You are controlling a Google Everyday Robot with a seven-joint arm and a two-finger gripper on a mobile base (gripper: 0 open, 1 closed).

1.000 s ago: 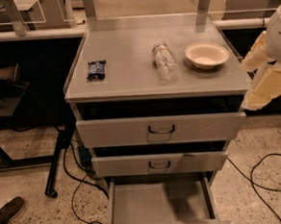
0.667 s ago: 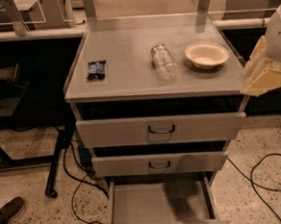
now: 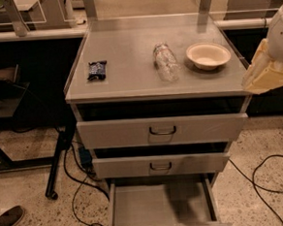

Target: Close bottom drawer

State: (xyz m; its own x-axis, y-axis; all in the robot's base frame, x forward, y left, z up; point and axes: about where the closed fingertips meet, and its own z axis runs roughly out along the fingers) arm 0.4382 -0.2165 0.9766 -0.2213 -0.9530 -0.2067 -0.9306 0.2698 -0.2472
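- At the foot of the grey metal cabinet, the bottom drawer (image 3: 155, 205) is pulled well out. Its plain grey tray is open to view, and its slim front panel runs along the lower edge of the view.
- Above it, the mid-height grey drawer (image 3: 135, 167) and the taller grey top drawer (image 3: 118, 133) each carry a dark wire handle, and each has a dark gap showing above its front.
- On the grey surface (image 3: 127, 52) a small dark blue snack packet (image 3: 97, 70) lies near the left edge.
- A clear plastic bottle (image 3: 165, 62) lies on its side right of the middle, and a shallow cream bowl (image 3: 208, 55) stands upright just beside it, apart from it.
- The gripper (image 3: 267, 74) hangs on the cream and white arm at the right edge of the view, level with the right-hand end of the surface and well above the bottom drawer. It is clenched, and it grasps nothing that shows.
- On the speckled floor, dark cables (image 3: 262, 177) loop to the right of the cabinet, and the toe of a dark shoe (image 3: 8, 220) shows at the lower left.
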